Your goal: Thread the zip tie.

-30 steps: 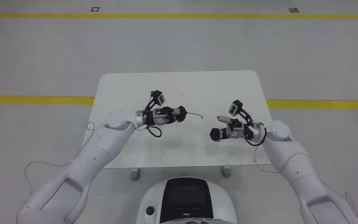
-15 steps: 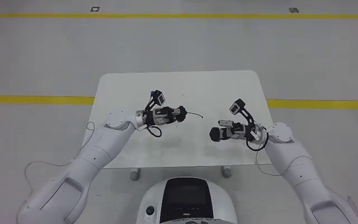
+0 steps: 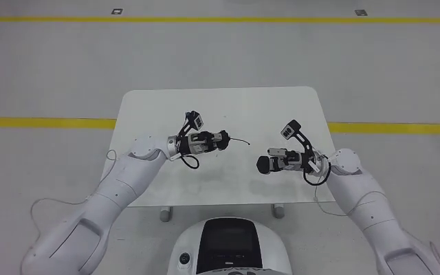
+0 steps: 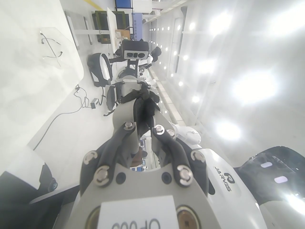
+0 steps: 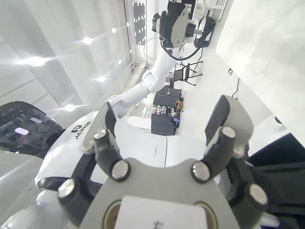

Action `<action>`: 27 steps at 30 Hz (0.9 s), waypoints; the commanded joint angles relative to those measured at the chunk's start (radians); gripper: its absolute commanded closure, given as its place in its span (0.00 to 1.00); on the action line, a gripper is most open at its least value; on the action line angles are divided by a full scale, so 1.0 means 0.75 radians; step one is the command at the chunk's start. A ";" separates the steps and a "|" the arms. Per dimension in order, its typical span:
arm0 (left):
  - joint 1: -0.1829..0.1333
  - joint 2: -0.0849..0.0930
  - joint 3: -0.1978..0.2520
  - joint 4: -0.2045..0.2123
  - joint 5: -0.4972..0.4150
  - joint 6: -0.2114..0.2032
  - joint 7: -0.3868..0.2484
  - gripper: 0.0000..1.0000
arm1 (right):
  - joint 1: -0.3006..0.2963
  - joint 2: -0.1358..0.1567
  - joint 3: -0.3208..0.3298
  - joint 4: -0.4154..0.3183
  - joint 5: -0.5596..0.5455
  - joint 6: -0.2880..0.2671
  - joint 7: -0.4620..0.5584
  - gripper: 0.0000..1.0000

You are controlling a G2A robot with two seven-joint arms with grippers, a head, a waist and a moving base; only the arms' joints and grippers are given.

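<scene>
In the top view a thin black zip tie (image 3: pixel 238 141) sticks out of my left gripper (image 3: pixel 223 139), its free end pointing toward the other arm. That gripper is shut on the tie and held above the middle of the white table (image 3: pixel 275 103). From the left wrist, the fingers (image 4: pixel 139 110) press together on the dark strip. My right gripper (image 3: pixel 263 165) hangs a short way off, facing the left one, open and holding nothing. The right wrist view shows its two ribbed pads (image 5: pixel 215 117) spread wide, with the left gripper (image 5: pixel 175 28) farther off.
The table top around both arms is bare white. A yellow floor line (image 3: pixel 55 122) runs behind the table on both sides. Chairs, cables and racks stand in the room beyond the table edge.
The right arm's wrist and forearm have shifted slightly, bringing its open gripper a touch closer to the left one. The left arm and the zip tie have stayed put.
</scene>
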 commanded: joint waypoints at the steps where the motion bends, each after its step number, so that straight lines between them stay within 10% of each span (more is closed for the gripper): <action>1: 0.016 0.002 0.000 -0.012 -0.008 0.017 -0.040 1.00 | 0.000 0.000 0.000 0.000 0.000 0.000 0.000 0.00; 18: -0.071 -0.090 0.120 0.135 -0.010 0.040 -0.101 1.00 | -0.012 -0.011 0.018 0.055 0.088 0.012 -0.023 0.00; 27: -0.044 -0.091 0.118 0.087 -0.021 0.057 -0.085 1.00 | -0.032 -0.012 0.015 0.024 0.065 0.022 -0.090 0.00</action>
